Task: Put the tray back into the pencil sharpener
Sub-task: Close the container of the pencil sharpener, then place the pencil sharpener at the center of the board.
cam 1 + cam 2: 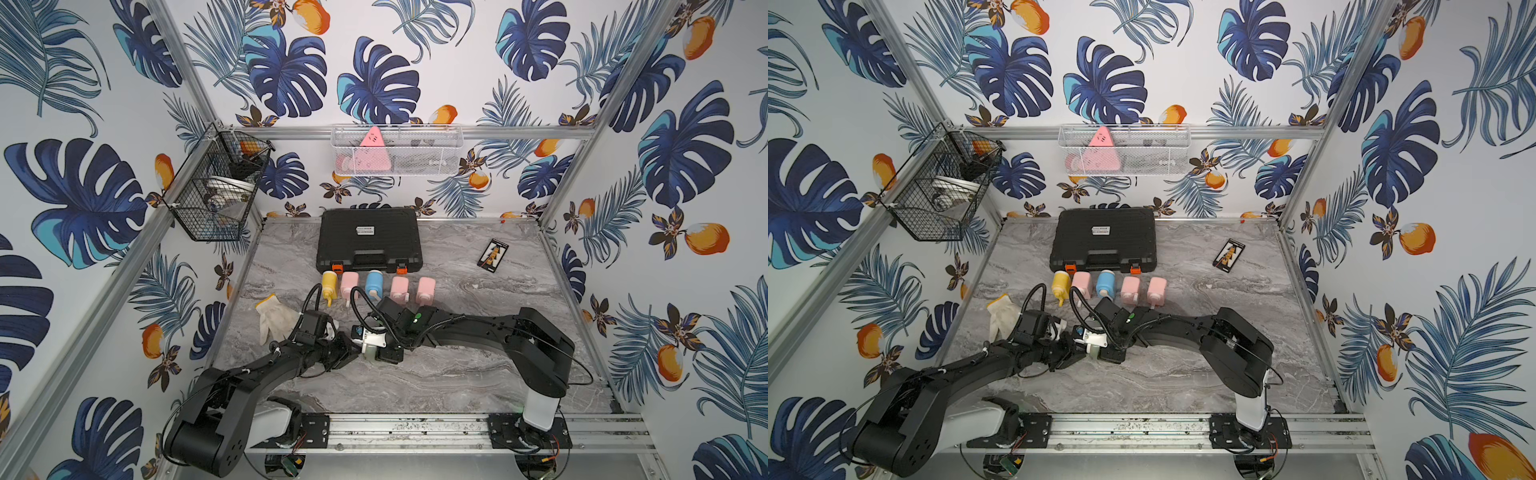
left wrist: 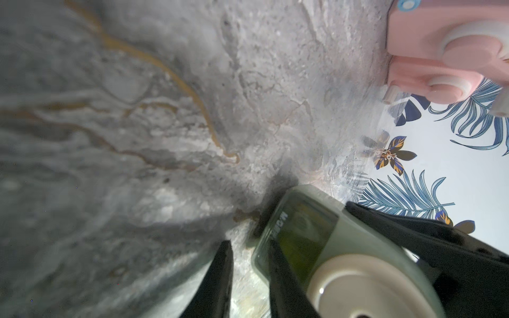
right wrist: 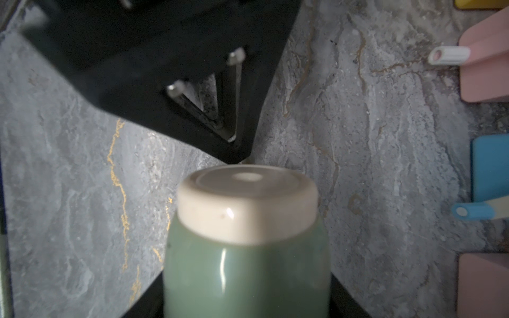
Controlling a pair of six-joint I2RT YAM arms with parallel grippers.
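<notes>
Wrist views: right gripper [image 3: 246,305] grasps 1 green sharpener [image 3: 248,264], left gripper [image 2: 248,245] released; top view: 5 other sharpeners [image 1: 374,283].

The pencil sharpener [image 3: 248,269] is glossy green with a cream cap [image 3: 248,203]. The surface [image 1: 457,374] is grey marble veined with gold. A black case [image 1: 368,239] carries orange latches [image 1: 336,266]. Walls [image 1: 457,62] show blue leaves and orange fruit on white.
</notes>
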